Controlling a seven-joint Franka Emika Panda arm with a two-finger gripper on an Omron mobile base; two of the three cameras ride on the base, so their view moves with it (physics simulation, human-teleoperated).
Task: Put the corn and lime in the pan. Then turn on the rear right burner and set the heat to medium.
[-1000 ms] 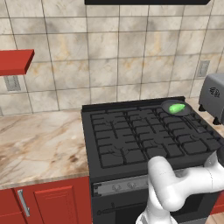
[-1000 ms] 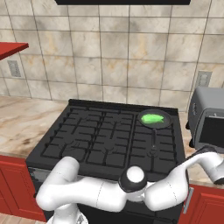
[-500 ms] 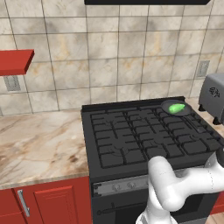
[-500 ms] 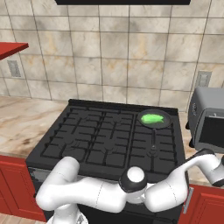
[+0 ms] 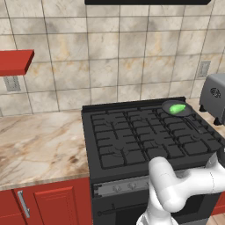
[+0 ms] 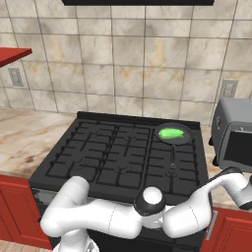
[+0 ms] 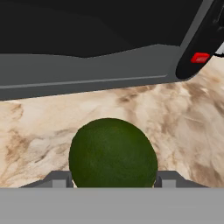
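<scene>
- Lime (image 7: 113, 153), dark green and round, no long axis, on marbled worktop (image 7: 183, 127) beside the stove
- Fingers (image 7: 59, 179) flank the lime on both sides; contact cannot be told
- Corn (image 6: 171, 132) lies in the pan (image 6: 189, 138) at the stove's rear right, long axis across the stove, left to right

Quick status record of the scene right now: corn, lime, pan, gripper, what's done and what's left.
corn: lying in the pan
pan: on the stove's rear right grate, handle toward the front
lime: on the marble counter, between the fingertips
gripper: low at the lime, one fingertip at each side; grip not confirmed
toaster: on the counter right of the stove
done: corn in pan
left: lime into pan, burner on at medium
</scene>
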